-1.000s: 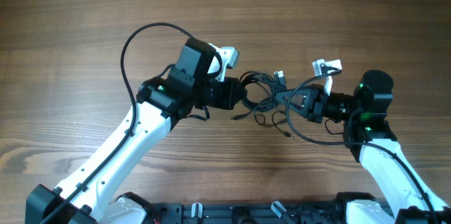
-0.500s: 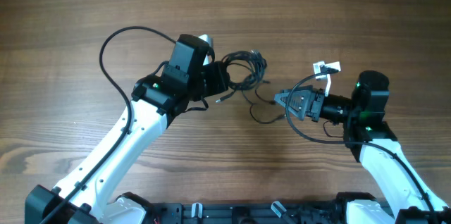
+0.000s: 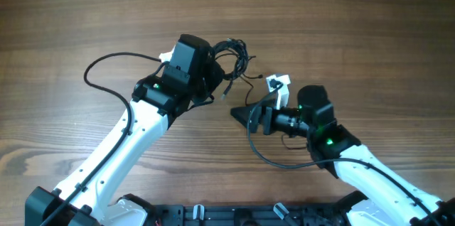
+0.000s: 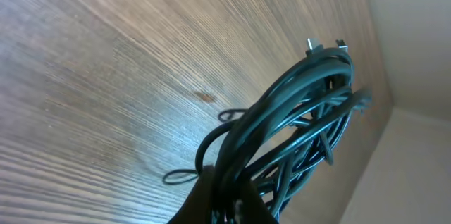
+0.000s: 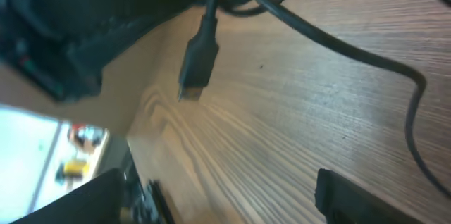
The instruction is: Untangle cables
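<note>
The left gripper [image 3: 215, 77] is shut tight on the cables [image 3: 233, 54]. The cables are one black knotted bunch. The bunch sticks out past the fingers, near the middle of the table [image 3: 370, 13]. In the left wrist view the loops go up from the pinch, above the wood. One plug [image 5: 197, 62] hangs down from the bunch, well above the wood. The right gripper [image 3: 240, 115] is near the bunch but does not touch it. Its jaws are wide apart and there is nothing between them.
</note>
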Controlling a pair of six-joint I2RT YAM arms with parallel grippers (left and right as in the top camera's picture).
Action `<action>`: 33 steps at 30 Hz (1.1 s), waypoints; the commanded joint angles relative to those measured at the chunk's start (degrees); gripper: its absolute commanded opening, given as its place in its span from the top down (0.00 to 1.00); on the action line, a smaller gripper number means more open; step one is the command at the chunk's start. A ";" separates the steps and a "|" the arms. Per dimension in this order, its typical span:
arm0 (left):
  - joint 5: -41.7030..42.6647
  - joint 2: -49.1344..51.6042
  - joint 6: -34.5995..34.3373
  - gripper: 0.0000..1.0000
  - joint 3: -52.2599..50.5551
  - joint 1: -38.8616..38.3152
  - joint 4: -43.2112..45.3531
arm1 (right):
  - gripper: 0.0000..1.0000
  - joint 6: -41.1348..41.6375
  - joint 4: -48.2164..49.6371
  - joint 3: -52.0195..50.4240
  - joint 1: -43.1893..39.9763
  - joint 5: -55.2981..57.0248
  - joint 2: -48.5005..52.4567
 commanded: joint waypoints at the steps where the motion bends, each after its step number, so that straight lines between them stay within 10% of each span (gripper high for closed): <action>1: -1.31 -0.31 -15.74 0.96 0.02 -0.44 -1.20 | 0.15 10.34 2.97 0.17 2.99 11.96 0.13; 6: -1.31 -0.31 -30.16 0.96 0.02 -2.38 -4.81 | 0.28 18.36 5.07 0.17 5.33 17.84 0.20; 13: -3.93 -0.31 -32.98 0.96 0.02 -5.62 -4.37 | 0.43 19.50 8.41 0.17 8.50 17.86 2.71; 18: -3.98 -0.31 -32.09 0.96 0.02 -5.60 -5.18 | 0.72 19.50 8.26 0.17 8.52 18.25 2.82; 26: -6.05 -0.31 -13.90 0.96 0.02 -5.46 -5.40 | 0.88 17.53 8.02 0.17 8.44 17.73 2.73; 33: -5.75 -0.31 23.10 0.96 0.02 -5.27 -2.97 | 0.88 17.42 8.07 0.22 4.37 10.75 -0.07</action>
